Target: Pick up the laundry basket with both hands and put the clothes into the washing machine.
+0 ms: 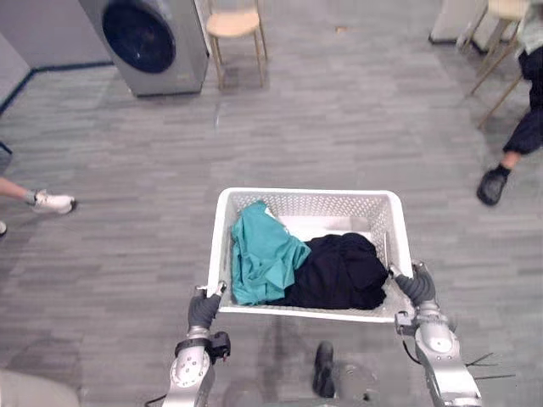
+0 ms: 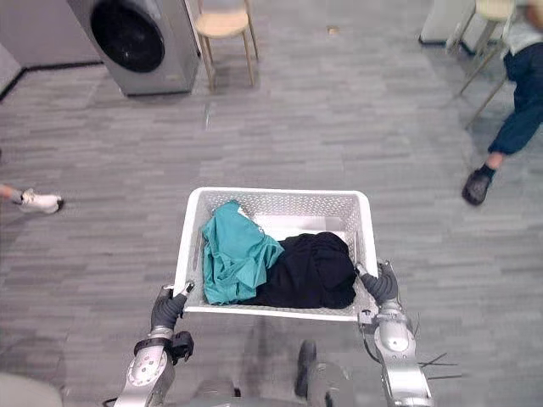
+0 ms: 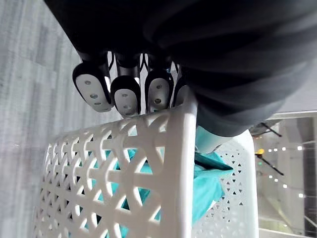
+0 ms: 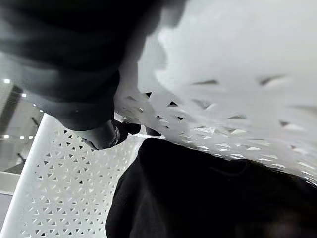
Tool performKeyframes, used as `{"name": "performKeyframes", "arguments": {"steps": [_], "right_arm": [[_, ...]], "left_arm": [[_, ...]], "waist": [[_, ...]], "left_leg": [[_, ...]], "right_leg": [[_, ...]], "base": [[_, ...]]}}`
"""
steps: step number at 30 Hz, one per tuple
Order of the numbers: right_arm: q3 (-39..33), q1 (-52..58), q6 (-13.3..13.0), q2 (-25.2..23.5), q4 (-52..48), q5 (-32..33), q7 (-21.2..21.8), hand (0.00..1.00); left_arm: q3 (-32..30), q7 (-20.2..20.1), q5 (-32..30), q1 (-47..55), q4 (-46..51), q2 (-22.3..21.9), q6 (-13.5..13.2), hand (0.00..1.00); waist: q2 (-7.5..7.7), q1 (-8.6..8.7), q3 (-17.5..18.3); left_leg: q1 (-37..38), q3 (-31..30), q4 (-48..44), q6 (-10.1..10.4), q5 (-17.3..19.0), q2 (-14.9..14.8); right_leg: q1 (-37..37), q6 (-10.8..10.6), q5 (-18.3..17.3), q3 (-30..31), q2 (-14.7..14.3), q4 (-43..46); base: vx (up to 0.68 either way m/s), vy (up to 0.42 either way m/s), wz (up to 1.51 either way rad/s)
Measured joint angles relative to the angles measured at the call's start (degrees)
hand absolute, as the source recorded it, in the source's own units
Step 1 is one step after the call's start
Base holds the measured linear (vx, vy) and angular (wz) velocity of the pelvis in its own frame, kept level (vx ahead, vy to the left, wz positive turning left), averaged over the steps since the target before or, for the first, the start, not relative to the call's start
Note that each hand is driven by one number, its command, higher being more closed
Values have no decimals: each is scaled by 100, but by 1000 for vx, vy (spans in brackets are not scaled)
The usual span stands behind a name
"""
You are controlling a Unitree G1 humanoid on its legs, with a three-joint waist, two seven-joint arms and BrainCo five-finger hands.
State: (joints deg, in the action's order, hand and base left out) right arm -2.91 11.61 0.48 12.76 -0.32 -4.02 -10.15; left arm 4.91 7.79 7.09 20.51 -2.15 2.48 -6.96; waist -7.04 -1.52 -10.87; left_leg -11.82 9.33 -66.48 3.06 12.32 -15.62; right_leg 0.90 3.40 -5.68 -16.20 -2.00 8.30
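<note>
Hands [image 1: 204,309] on basket [image 1: 305,200], long axis crosswise

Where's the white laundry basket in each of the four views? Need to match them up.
Left eye: basket lower centre, left hand and right hand at its near corners.
Right eye: basket lower centre, slightly further left.
Left wrist: its lattice corner, against the left hand's fingers.
Right wrist: its inner lattice wall beside the right hand.
Landmark: teal garment at the left hand's end, black garment at the right's.
</note>
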Motion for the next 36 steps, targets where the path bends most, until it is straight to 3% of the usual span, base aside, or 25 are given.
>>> {"name": "performKeyframes", "arguments": {"steps": [2,4,5,6,7,8,9,10,12,13,14,16,19,21,23,24,25,26,27,28,30,31,32,33,36], "right_arm": [[-1,-80,-4,28,-14,0,0,100],[1,-114,-4,30,5,0,1,100],[23,-128,-5,25,42,0,1,100],[68,-147,-5,-8,160,1,-44,100],[85,-163,-5,-8,212,-1,-92,100],[97,-251,-5,-42,329,-2,-130,100],[80,-301,-5,-17,435,0,-135,100],[79,-298,-5,-3,483,-1,-138,100],[86,-384,-5,-39,590,-14,-97,100],[84,-378,-6,-123,649,-22,-89,100],[92,-369,-5,-226,810,-31,-92,100],[143,-304,-7,-329,862,-84,-89,100],[161,-401,-24,-334,853,-76,-82,100],[139,-401,-26,-302,855,-61,-82,100],[76,-305,-25,-364,846,-56,-84,100],[52,-226,-19,-346,846,-62,-90,100],[47,-190,-14,-334,848,-63,-90,100],[21,-164,5,-195,851,-79,-85,100],[-65,-191,12,-119,851,-104,-53,100],[-95,-201,15,-85,851,-105,-43,100],[-127,-188,35,-73,819,-101,-18,100],[-159,-174,36,-74,790,-99,-27,100],[-163,-166,34,-106,721,-74,-120,100],[-161,-148,28,-123,591,-25,-158,100],[-158,-189,-20,-105,338,18,-184,100]], "left_arm": [[-6,-8,2,8,31,-7,-33,100],[-14,-9,-1,17,86,-4,-29,100],[-29,-9,-6,93,181,-5,-10,100],[-57,-7,-9,103,197,17,16,100],[-61,-2,-9,67,200,42,36,100],[-80,8,-10,15,257,66,66,100],[-70,7,-31,-28,254,2,154,100],[-61,8,-52,-24,244,-8,195,100],[-53,10,-49,18,231,41,213,100],[-54,12,-49,7,231,142,217,100],[-54,41,-49,28,231,266,242,100],[-53,113,-43,101,230,358,262,100],[-39,112,-33,17,231,519,210,100],[-9,111,-21,-95,149,530,222,100],[29,102,-49,-196,55,578,221,100],[105,106,-60,-216,-50,592,223,100],[136,106,-65,-217,-116,544,228,100],[167,106,-68,-218,-224,376,282,100],[165,106,-111,-297,-291,167,293,100],[163,107,-114,-336,-312,132,297,100],[197,108,-111,-355,-318,80,307,100],[233,109,-109,-378,-305,94,304,100],[238,109,-102,-436,-265,125,263,100],[234,109,-89,-444,-263,179,230,100],[233,109,-64,-392,-103,225,149,100]], "waist": [[5,-138,-5],[33,-264,-21],[31,-280,-19],[123,-359,-18],[170,-405,11],[382,-364,31],[423,-347,32],[461,-404,52],[569,-444,60],[660,-343,2],[731,-257,-41],[642,-205,-39],[543,-20,13],[437,111,-58],[579,244,-40],[720,300,38],[661,350,55],[313,378,190],[-40,340,196],[-126,349,196],[-235,325,131],[-281,331,108],[-236,253,20],[-126,112,-26],[-19,-78,-67]], "left_leg": [[-697,170,896,-168,207,202],[-1089,106,2784,-43,111,559],[-1132,-58,4307,211,-248,717],[-1069,-28,4768,195,-1128,806],[-1009,34,4722,-5,-1347,918],[-1103,48,4281,-571,-1018,1164],[-1214,142,3670,-992,-636,1182],[-1187,232,3494,-1038,-472,1199],[-766,380,3384,-1099,116,1358],[-334,374,3472,-1170,392,1571],[288,374,3633,-1176,655,1754],[1074,375,4114,-1162,778,1789],[1960,180,5061,-1082,808,1785],[2442,23,5363,-838,930,1651],[2955,-311,5661,-680,1018,1779],[3387,-562,5727,-469,1139,1817],[3524,-697,5691,-431,1164,1762],[3577,-870,5441,-384,1160,1488],[3391,-937,4673,47,897,1197],[3208,-948,4191,249,637,1124],[2133,-712,1718,983,-2031,774],[1821,-606,988,841,-1790,583],[1205,-341,-165,254,-1080,306],[644,-104,-529,-206,-489,234],[-545,87,208,-355,199,371]], "right_leg": [[-374,-147,-106,162,75,-267],[-713,-350,-231,246,270,-515],[-992,-523,-338,301,340,-740],[-1244,-697,-485,457,466,-875],[-1334,-736,-546,545,533,-920],[-1473,-903,-539,554,798,-887],[-1424,-1028,-465,651,968,-468],[-1313,-1093,-510,725,1064,-87],[-489,-1283,-508,1083,1407,2184],[25,-1205,-178,1245,1633,3771],[473,-974,-293,1289,1796,5241],[967,-658,-565,949,1788,5714],[2095,-546,-924,-68,1717,4646],[2392,-571,-534,-260,1307,2604],[2543,-818,431,-225,1104,219],[2632,-547,623,-230,1008,-139],[2634,-154,1138,-17,912,-72],[2699,90,1781,45,719,342],[2764,83,1647,-82,591,1008],[2750,101,1429,-124,577,1262],[1880,-56,569,-98,479,1369],[1601,-43,489,-158,409,1223],[969,-77,269,-136,299,993],[346,-122,94,-8,292,676],[-555,-332,-113,218,382,-33]], "base": [[548,116,-35],[531,191,-35],[593,260,-35],[639,281,-39],[693,275,-26],[743,285,-2],[731,285,4],[706,305,-27],[581,265,-32],[647,263,9],[788,267,15],[697,179,-9],[664,110,13],[675,6,41],[834,-88,60],[842,-138,66],[920,-149,48],[943,-139,17],[914,-128,5],[860,-166,1],[835,-168,9],[805,-82,8],[736,-35,-4],[715,-20,-16],[742,101,-32]]}}
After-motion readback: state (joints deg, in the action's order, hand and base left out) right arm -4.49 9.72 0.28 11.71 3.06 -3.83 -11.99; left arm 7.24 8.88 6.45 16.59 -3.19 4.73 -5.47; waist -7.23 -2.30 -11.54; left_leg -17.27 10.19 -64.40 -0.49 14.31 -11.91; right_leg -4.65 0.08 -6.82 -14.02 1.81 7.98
